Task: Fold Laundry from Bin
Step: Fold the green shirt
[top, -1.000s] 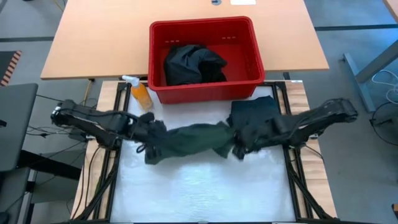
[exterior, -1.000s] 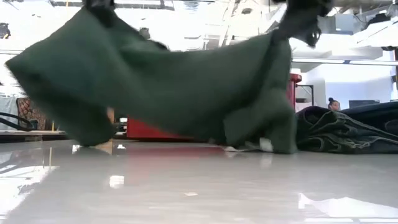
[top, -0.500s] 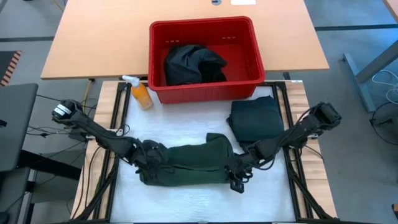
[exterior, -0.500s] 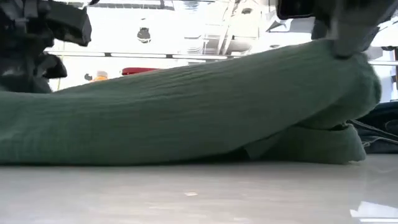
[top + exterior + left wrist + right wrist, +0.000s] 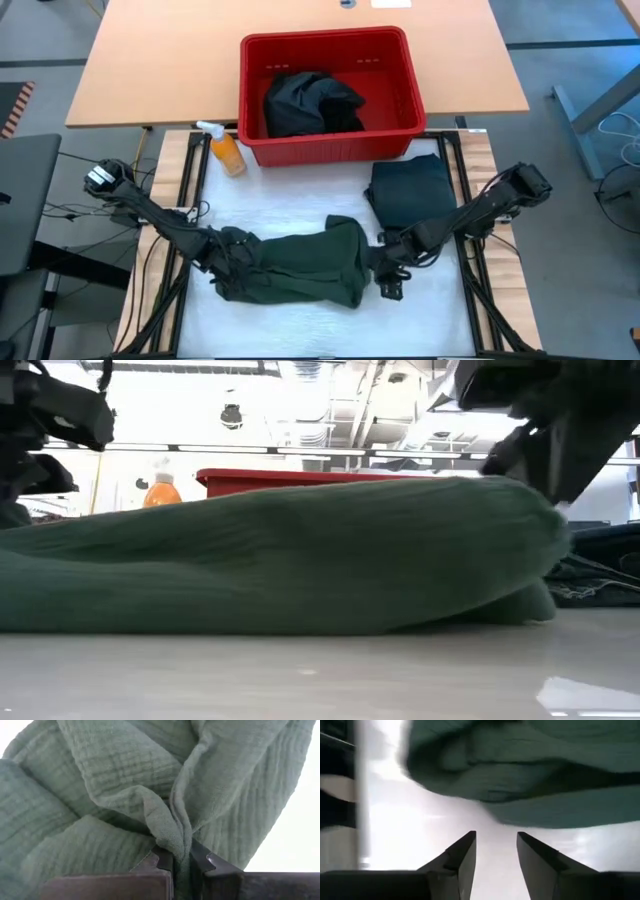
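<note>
Two grippers, one fold laid down.
Left gripper pinches the green garment on the table; right gripper, fingers now spread, has released its end, completing this fold.

Ribbed green garment; red bin.

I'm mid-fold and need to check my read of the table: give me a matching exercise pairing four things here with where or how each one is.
Things:
1. dark green ribbed cloth garment
2. left claw
3. right claw
4. crumpled black cloth garment

States:
A. open, holding nothing, beside the green garment's right end
B. inside the red slotted plastic bin
C. lying on the white table surface between both arms
D. shut on a fold of green cloth

Pairs: 1-C, 2-D, 3-A, 4-B
</note>
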{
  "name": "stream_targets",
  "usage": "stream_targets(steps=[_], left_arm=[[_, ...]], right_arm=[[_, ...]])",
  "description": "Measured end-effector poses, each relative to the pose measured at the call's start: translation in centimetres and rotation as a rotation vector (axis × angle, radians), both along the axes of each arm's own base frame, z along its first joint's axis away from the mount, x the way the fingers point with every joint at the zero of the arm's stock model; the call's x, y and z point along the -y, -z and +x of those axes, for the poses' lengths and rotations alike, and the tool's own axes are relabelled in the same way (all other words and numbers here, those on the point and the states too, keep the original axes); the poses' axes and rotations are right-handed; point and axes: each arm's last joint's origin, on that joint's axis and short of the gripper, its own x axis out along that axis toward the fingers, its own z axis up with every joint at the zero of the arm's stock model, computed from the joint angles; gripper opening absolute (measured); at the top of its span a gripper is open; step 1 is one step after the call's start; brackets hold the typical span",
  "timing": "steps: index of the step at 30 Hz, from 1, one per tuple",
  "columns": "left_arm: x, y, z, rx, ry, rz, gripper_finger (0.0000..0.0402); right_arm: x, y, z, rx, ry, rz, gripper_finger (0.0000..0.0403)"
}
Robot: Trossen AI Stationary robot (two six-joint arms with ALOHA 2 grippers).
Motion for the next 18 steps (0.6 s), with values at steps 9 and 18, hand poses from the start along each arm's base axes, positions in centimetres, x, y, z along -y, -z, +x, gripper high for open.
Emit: stream_targets(steps=[9, 18], left_arm=[[0.4, 0.0, -0.3, -0.003, -0.039, -0.014, 0.0], [0.6, -0.1, -0.2, 0.01, -0.035, -0.029, 0.0]], right_arm=[[-1.8, 3.0, 1.6, 0.073, -0.235, -0.171, 0.017], [-2.0, 6.8, 2.7, -0.005, -0.203, -0.258, 0.0148]])
